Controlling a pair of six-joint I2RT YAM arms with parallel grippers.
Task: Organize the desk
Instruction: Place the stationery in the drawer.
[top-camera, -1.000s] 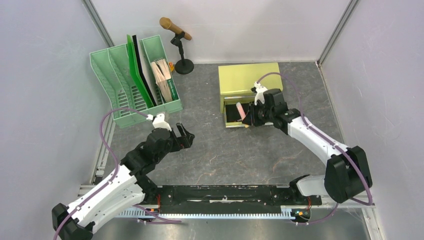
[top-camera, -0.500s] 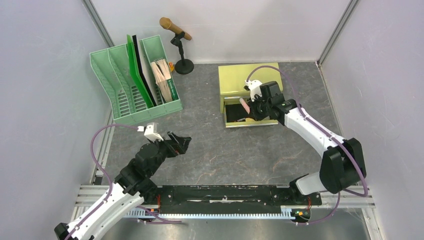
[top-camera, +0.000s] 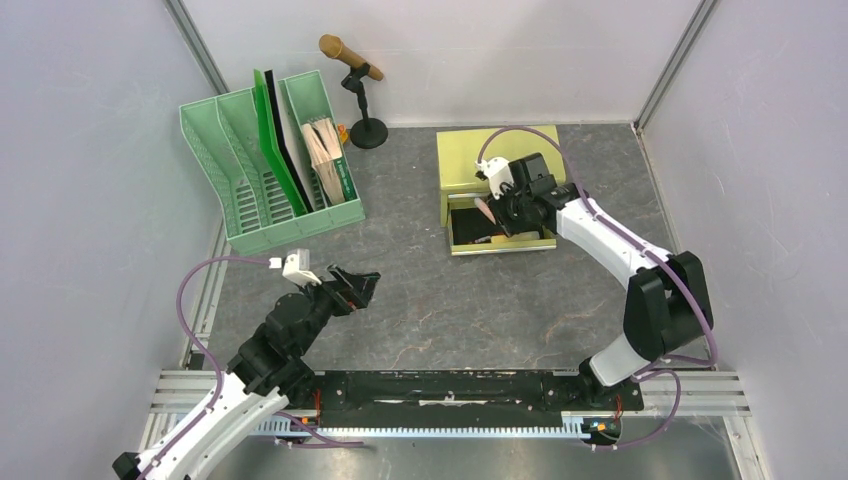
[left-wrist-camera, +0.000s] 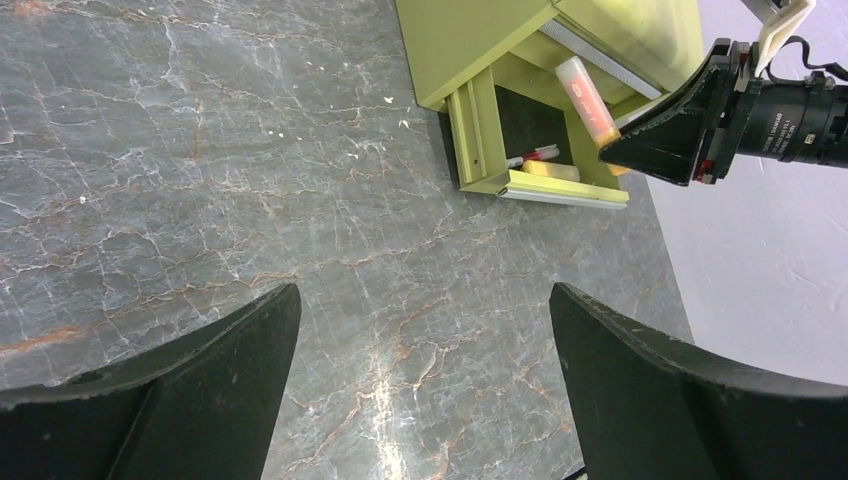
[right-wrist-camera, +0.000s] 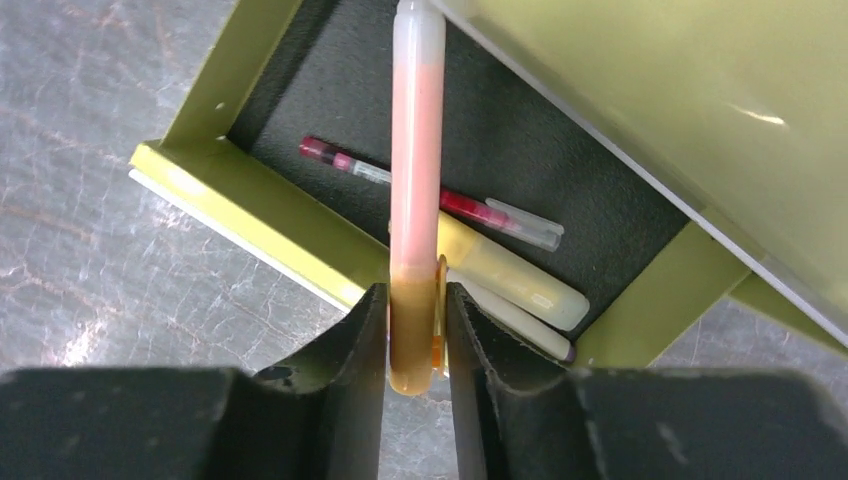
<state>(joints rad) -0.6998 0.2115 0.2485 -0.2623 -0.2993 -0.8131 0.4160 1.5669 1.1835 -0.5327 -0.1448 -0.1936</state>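
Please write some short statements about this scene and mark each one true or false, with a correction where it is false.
1. The right gripper grips a pink cylindrical marker above the open drawer of the yellow-green cabinet. True.
2. That drawer is empty. False: a red pen and a yellow marker lie inside.
3. The left gripper holds a pen. False: it is open and empty.
4. A green plastic file rack stands at the dark grey desk's far left. True.

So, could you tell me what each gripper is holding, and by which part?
The right gripper holds the pink marker by its orange end; the left gripper is open and empty.
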